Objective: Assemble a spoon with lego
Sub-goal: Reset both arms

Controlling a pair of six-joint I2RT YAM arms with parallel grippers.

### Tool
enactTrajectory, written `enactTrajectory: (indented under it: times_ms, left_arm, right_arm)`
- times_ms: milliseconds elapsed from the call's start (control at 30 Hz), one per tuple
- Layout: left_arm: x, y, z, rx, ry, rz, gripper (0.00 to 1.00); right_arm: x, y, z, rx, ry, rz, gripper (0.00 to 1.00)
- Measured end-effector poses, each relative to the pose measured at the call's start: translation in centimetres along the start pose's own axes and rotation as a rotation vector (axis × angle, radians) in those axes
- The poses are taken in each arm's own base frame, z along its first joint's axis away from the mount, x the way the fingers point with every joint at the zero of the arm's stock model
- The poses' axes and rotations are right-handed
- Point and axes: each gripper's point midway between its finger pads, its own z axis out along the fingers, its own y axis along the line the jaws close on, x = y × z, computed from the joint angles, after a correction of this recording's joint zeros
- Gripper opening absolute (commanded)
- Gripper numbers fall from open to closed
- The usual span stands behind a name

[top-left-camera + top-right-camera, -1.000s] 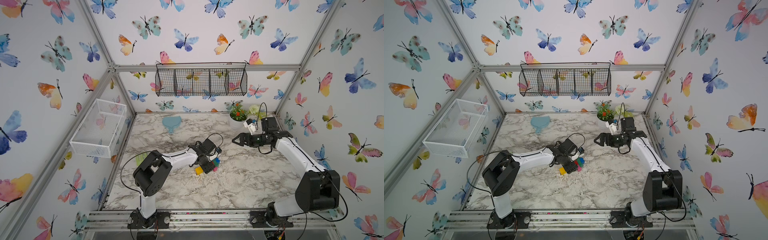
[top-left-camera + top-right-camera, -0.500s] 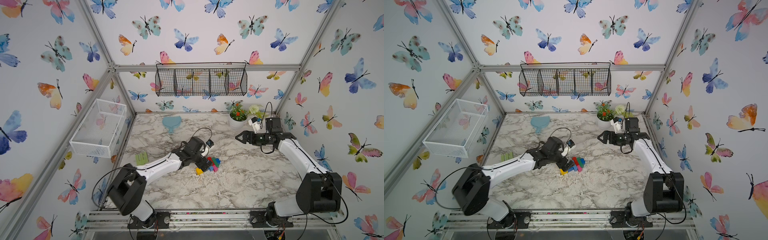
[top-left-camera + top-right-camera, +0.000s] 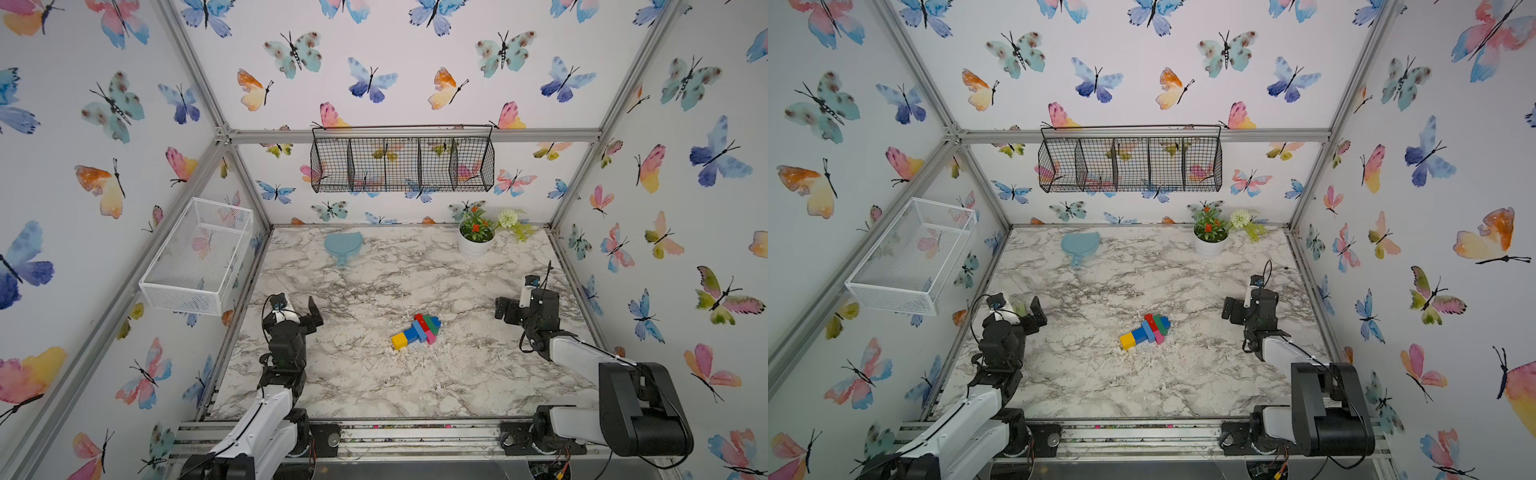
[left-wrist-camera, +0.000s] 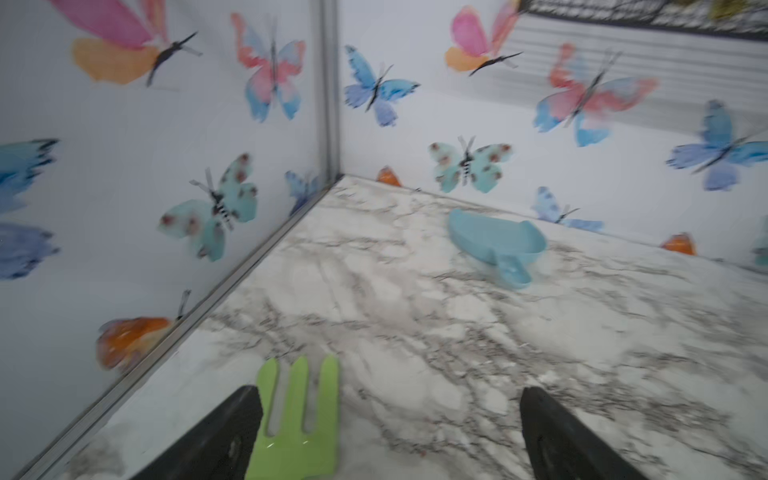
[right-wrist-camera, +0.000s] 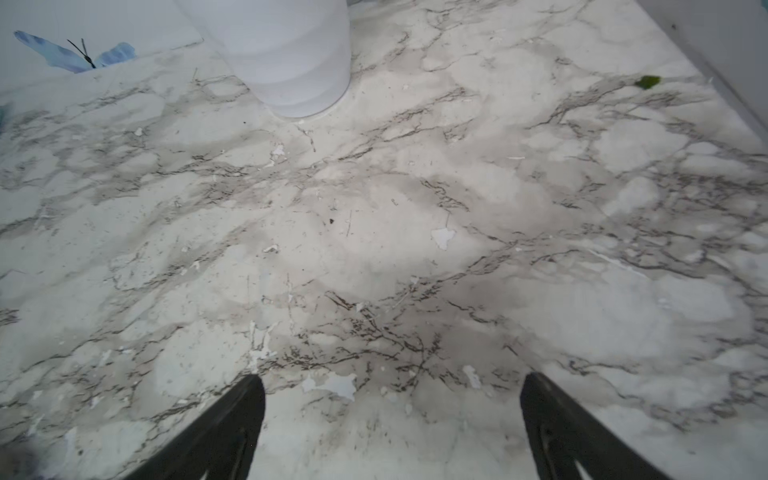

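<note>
The spoon lies flat near the middle of the marble table. It is joined lego with a yellow and blue stem and a red, green, pink and blue head, and nothing touches it. My left gripper hangs open by the table's left edge, far from the spoon. Between its fingers in the left wrist view are marble and part of a pale green pronged utensil. My right gripper stands open over the right side, and it is empty in the right wrist view.
A pale green pronged utensil lies under the left gripper's one finger. A teal paddle lies at the back. A white plant pot stands back right. A white wire basket hangs on the left wall.
My left gripper let go of the spoon, opened and drew back to the table's left edge. The right arm pulled back toward the right side. The spoon stays on the table.
</note>
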Motion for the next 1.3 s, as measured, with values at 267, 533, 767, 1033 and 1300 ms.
enactTrajectory:
  times_ms: [267, 533, 767, 1033, 1300]
  left_arm:
    - [4.2, 1.5, 3.5, -0.032, 0.102, -0.009, 0.98]
    - [0.7, -4.0, 5.5, 0.149, 0.021, 0.069, 0.98]
    - [2.9, -3.8, 4.7, 0.161, 0.063, 0.112, 0.98]
    - [2.5, -4.1, 4.7, 0.173, 0.043, 0.119, 0.98]
    - [2.5, -4.1, 4.7, 0.174, 0.044, 0.121, 0.98]
  right_arm:
    - [-0.6, -1.6, -0.4, 0.08, -0.245, -0.094, 0.99]
    - [-1.6, -1.2, 1.1, 0.081, -0.277, -0.129, 0.98]
    - [-2.3, -1.2, 0.9, 0.087, -0.303, -0.131, 0.99]
    - [-2.4, -1.2, 0.9, 0.089, -0.309, -0.132, 0.98]
    - [-2.4, -1.2, 0.9, 0.089, -0.309, -0.133, 0.98]
